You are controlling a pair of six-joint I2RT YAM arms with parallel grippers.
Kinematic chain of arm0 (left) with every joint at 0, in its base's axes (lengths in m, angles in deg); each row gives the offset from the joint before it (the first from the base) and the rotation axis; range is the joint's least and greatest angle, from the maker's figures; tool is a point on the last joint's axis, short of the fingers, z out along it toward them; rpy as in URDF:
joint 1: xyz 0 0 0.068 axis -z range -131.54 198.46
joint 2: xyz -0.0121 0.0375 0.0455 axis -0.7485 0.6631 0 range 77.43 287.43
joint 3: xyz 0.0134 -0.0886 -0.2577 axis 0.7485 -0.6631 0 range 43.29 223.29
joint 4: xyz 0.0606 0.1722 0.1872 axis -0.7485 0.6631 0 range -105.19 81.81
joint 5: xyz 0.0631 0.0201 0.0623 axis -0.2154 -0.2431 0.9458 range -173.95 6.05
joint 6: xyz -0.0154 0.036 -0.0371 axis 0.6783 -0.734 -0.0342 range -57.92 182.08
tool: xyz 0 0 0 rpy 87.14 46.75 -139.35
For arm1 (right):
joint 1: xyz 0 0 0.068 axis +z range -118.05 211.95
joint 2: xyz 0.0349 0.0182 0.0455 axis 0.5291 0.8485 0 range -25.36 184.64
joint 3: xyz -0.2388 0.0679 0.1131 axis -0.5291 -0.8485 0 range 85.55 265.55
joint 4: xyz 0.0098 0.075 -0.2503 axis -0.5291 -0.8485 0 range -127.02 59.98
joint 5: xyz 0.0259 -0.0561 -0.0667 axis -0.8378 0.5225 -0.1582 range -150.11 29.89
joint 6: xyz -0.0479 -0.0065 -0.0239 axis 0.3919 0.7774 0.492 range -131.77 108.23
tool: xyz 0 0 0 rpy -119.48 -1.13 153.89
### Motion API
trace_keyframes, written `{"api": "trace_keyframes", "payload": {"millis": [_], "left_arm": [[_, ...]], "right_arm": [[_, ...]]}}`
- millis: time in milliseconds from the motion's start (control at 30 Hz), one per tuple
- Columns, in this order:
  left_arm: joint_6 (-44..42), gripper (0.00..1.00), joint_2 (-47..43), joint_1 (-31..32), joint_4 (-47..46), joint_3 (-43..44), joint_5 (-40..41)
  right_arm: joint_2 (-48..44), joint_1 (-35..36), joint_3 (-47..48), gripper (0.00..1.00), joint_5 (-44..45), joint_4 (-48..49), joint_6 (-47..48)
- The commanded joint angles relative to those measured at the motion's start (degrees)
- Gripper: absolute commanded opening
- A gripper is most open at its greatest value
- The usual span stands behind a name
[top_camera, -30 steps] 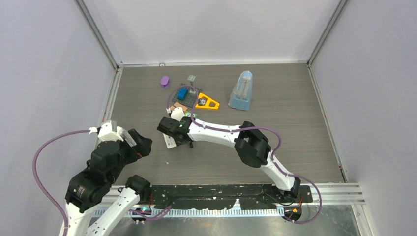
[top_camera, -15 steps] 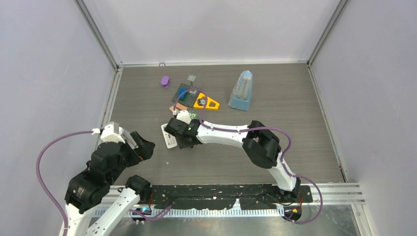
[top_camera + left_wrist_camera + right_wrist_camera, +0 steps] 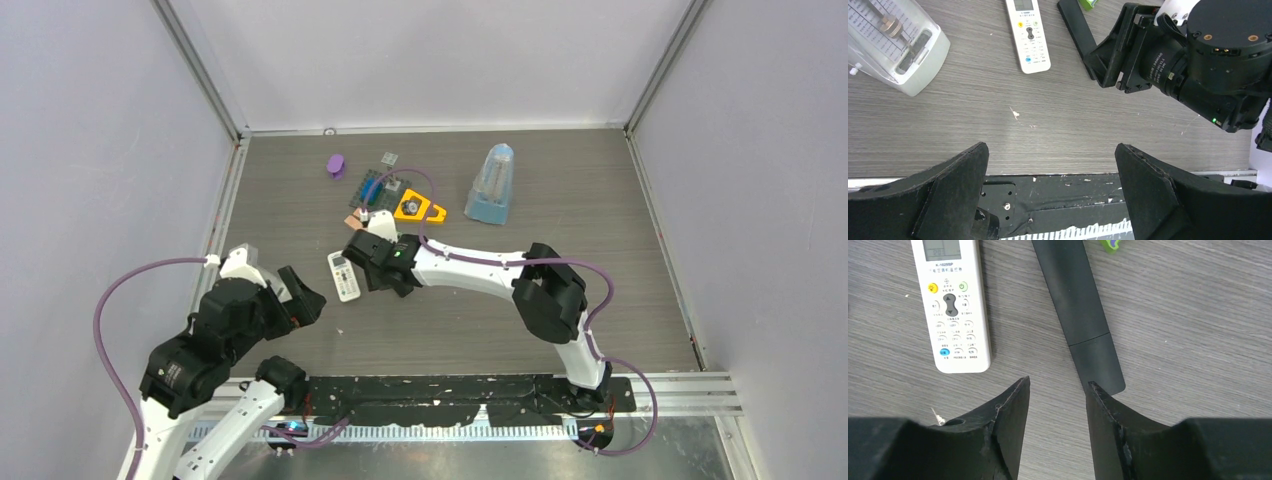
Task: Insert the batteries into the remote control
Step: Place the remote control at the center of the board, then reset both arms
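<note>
The white remote control point(image 3: 343, 276) lies face up on the table, screen end pointing away from the arm bases; it also shows as the remote control point(image 3: 951, 305) and the remote control point(image 3: 1028, 36). My right gripper point(image 3: 388, 288) hovers just right of it, open and holding nothing. In the right wrist view its fingertips point(image 3: 1058, 382) sit between the remote's button end and the tip of a flat black strip point(image 3: 1078, 310). My left gripper point(image 3: 305, 300) is wide open near the left base, empty point(image 3: 1050, 150). I cannot make out the batteries in any view.
A clear metronome point(image 3: 491, 185) stands at the back right. Behind the right gripper lies a cluster: an orange triangle point(image 3: 420, 209), a dark grid board with a blue part point(image 3: 374, 187), a purple piece point(image 3: 336, 165). A green bit point(image 3: 1110, 245) lies by the strip.
The right gripper has slid right off the remote, which now lies uncovered beside it. The left arm has swung slightly right towards the table's middle, its jaws still wide.
</note>
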Motion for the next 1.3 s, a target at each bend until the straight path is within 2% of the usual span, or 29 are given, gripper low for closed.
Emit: {"api": "trace_keyframes", "payload": {"millis": [0,67,133,367,533,667,700,767,1000,1133,1267], "left_arm": [[-0.97,1.00,0.51,-0.09,-0.90,2.44,-1.22],[-2.62,1.00,0.90,-0.06,-1.13,2.46,-1.63],[-5.03,1.00,1.02,-0.09,-1.60,1.94,-1.71],[-10.12,1.00,0.37,-0.11,-3.23,1.18,-2.68],[-12.05,1.00,-1.95,-0.09,-4.35,3.31,-2.50],[-12.64,0.99,-2.70,-0.09,-2.29,6.24,0.00],[-12.78,1.00,-3.08,-0.06,-2.08,6.55,0.24],[-13.06,1.00,-4.10,-0.05,-2.12,6.64,0.27],[-13.46,0.99,-6.74,-0.02,-0.40,7.73,0.75],[-13.37,1.00,-8.46,-0.08,0.78,7.98,1.22],[-13.06,1.00,-9.44,-0.04,1.58,8.03,1.28]], "right_arm": [[-1.31,-0.36,1.17,0.53,3.15,1.20,3.47],[-0.41,-0.58,1.08,0.64,2.26,2.27,7.00],[0.67,-1.14,1.44,0.72,1.29,2.61,10.42],[2.26,-2.85,1.46,0.76,-1.25,3.01,18.95],[-7.57,-2.90,-7.15,0.76,-1.86,5.45,17.84],[-22.20,-2.86,-18.67,0.80,-0.34,6.97,15.23],[-28.21,-2.85,-20.47,0.90,0.90,6.93,14.96],[-37.56,-2.85,-26.05,0.98,3.59,6.18,14.22],[-70.36,-2.90,-38.31,0.95,17.61,-3.62,9.31],[-90.72,-2.86,-39.62,0.95,24.34,-10.14,7.19],[-103.49,-2.86,-38.95,0.95,27.41,-14.75,6.37]]}}
